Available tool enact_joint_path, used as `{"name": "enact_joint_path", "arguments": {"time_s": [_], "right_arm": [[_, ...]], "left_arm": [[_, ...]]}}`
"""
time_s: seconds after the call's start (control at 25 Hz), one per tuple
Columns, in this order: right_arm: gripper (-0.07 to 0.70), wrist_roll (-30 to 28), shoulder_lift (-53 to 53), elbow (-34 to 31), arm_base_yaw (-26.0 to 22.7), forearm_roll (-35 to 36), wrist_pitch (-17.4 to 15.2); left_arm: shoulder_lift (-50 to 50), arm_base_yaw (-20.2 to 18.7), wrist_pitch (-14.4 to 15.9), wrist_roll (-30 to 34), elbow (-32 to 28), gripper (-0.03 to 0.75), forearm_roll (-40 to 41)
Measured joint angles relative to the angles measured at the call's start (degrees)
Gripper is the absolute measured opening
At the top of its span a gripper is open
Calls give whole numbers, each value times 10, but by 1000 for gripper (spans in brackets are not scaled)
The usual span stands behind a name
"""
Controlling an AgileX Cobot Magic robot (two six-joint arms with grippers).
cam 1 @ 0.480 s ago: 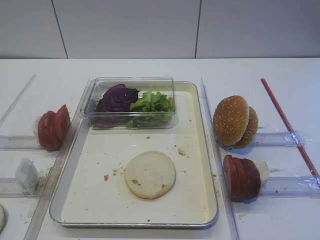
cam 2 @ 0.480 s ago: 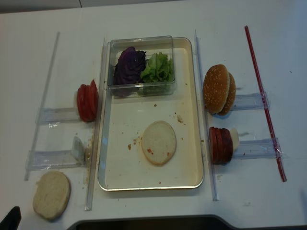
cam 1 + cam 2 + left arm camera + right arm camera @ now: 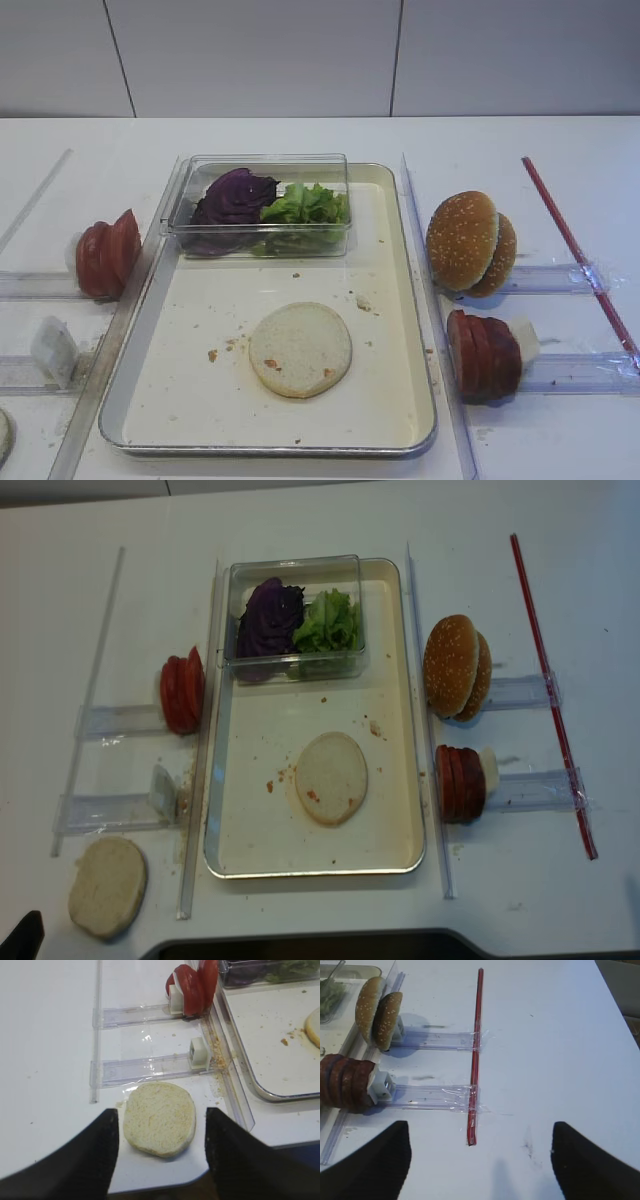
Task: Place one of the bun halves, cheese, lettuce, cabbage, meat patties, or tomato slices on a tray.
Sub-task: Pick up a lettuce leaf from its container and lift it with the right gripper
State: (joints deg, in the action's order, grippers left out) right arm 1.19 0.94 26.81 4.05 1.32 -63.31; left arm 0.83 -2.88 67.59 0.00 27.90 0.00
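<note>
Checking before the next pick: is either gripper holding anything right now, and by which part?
Nothing is held. The right gripper and left gripper both stand open and empty.

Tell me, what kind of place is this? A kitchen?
Probably a lab bench set up as a mock burger station, not a real kitchen: a crumb-speckled tray on a plain white table, with tomato slices and meat patties lined up in clear plastic racks.

White counter (image 3: pixel 300 135), matte and evenly lit, spreading left to right across the scene. Beyond its far edge, pale grey wall panels (image 3: pixel 250 55) split by thin dark vertical seams. At the near edge, a dark strip below the counter's rounded lip (image 3: pixel 300 948).
</note>
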Motion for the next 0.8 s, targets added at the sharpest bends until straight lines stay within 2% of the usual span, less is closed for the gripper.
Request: {"name": "enact_joint_path", "arguments": {"time_s": [0.48, 0.64, 0.8], "right_arm": [[552, 0, 0, 0, 0, 0, 0], [549, 19, -2, 10, 0, 20, 6], [549, 20, -59, 54, 0, 43, -19]], "left_arm": [[0, 0, 0, 0, 0, 358, 0], [0, 0, 0, 0, 0, 358, 0], [0, 0, 0, 0, 0, 358, 0]]}}
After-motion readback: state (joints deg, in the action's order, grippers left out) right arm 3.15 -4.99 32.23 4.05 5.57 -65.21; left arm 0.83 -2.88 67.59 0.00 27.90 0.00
